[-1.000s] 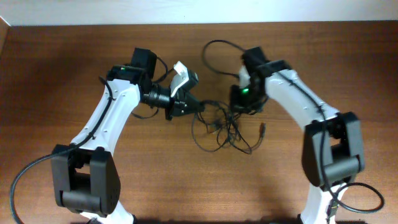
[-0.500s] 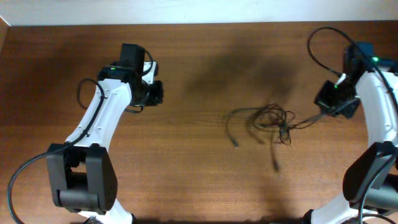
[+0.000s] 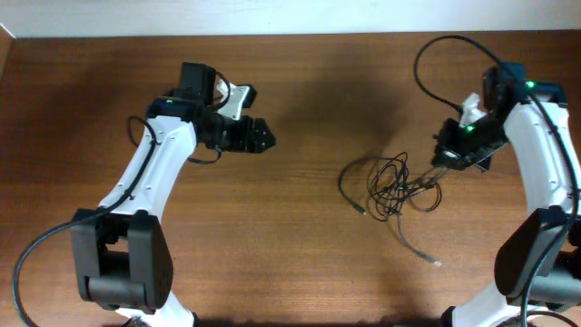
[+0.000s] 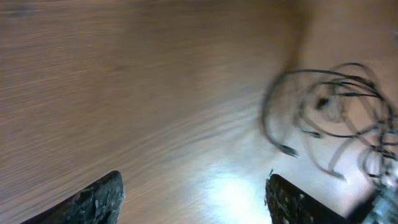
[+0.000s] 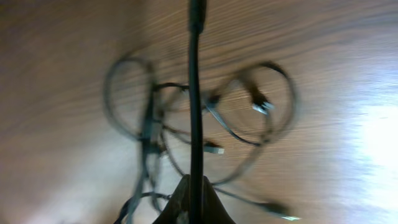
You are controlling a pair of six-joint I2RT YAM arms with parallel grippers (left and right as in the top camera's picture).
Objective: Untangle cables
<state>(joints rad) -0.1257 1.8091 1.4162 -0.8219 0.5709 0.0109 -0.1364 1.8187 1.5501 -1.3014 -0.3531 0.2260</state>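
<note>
We see our left gripper [image 3: 259,136] released, well apart from the cables [image 3: 395,186], our right gripper [image 3: 447,158] clenching one strand at their edge

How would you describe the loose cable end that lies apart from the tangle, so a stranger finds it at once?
Look at the right half of the table, where the cables lie knotted beside the right gripper. One strand runs from the knot toward the near edge. Its pale end lies alone on bare wood, farther from the knot than any other plug.
</note>
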